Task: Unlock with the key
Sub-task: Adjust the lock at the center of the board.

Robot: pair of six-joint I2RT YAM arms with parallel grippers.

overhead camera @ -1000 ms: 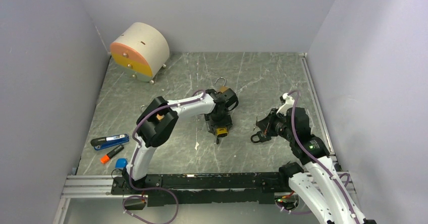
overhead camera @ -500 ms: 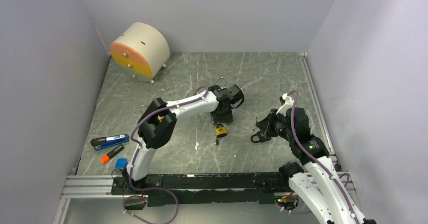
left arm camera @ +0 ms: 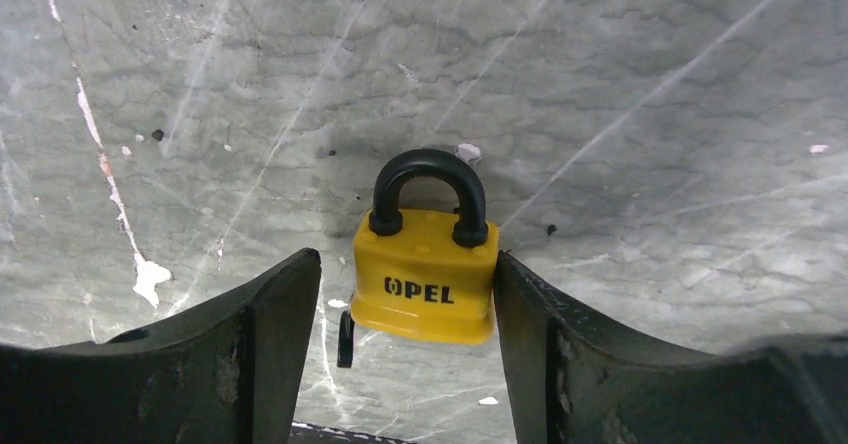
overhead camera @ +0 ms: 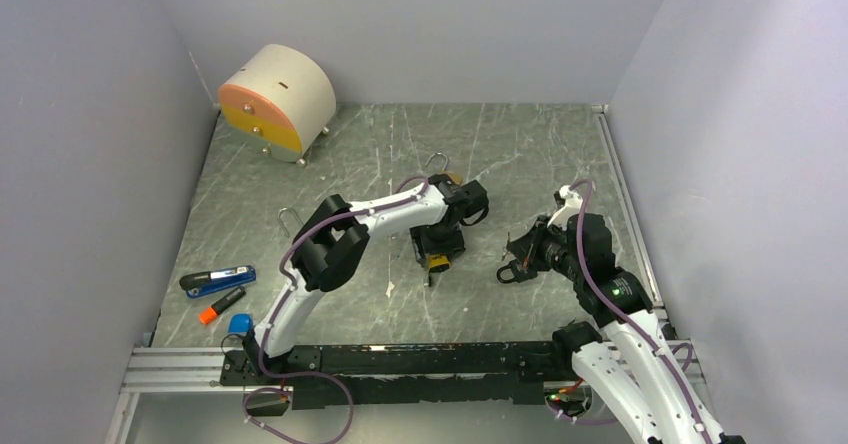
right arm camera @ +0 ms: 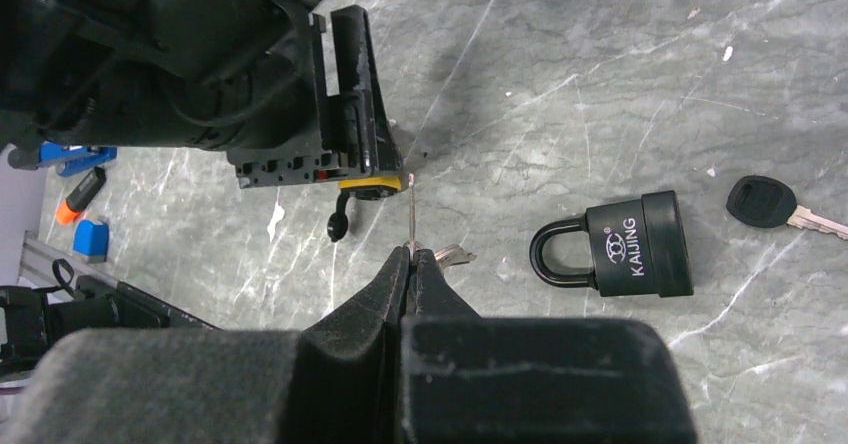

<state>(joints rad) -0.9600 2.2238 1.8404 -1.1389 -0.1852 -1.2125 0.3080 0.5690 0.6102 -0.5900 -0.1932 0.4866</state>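
A yellow padlock [left arm camera: 425,289] with a black shackle sits between the fingers of my left gripper [left arm camera: 402,262], which is open. The right finger [left arm camera: 540,324] touches the lock's side and the left finger stands a little apart. A black key head [left arm camera: 345,339] shows at the lock's lower left corner; whether it sits in the keyhole I cannot tell. From above, this gripper [overhead camera: 437,247] covers most of the yellow padlock [overhead camera: 437,262]. My right gripper [right arm camera: 410,252] is shut on a thin silver key [right arm camera: 411,214], edge-on, pointing at the yellow padlock [right arm camera: 372,183] a short way ahead.
A black padlock [right arm camera: 630,244] and a black-headed key [right arm camera: 765,202] lie right of the right gripper. A round beige and orange drawer box [overhead camera: 277,102] stands back left. A blue knife [overhead camera: 218,281], an orange marker [overhead camera: 221,304] and a blue cap [overhead camera: 240,323] lie front left.
The left wrist swung back off the yellow padlock, then came down over it again, and the left elbow shifted right. The right arm has not moved.
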